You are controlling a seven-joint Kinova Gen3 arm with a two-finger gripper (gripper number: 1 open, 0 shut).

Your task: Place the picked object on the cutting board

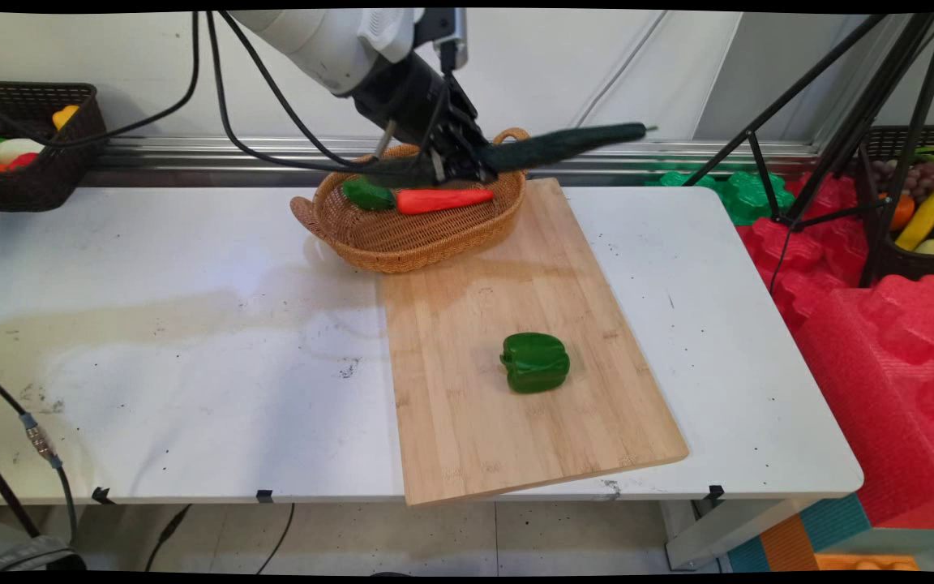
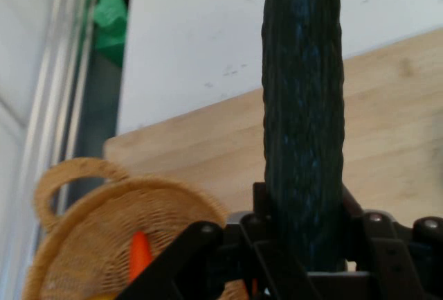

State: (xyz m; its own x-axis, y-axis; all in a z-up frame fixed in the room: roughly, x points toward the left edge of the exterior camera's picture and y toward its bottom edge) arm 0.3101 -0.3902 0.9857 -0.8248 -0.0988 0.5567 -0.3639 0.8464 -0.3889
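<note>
at the table's (image 1: 151,324) far edge my gripper (image 1: 460,162) is clamped on a dark green cucumber (image 1: 572,143), held above the wicker basket (image 1: 402,235). its left end sticks out left of the fingers. a carrot (image 1: 443,199) lies in the basket, which overlaps the cutting board's (image 1: 516,405) far left corner. a green pepper (image 1: 535,362) sits mid-board.

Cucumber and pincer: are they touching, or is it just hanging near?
Touching. The hand view shows the dark green cucumber clamped between the pincer fingers, with no gap either side; the main view agrees.
</note>
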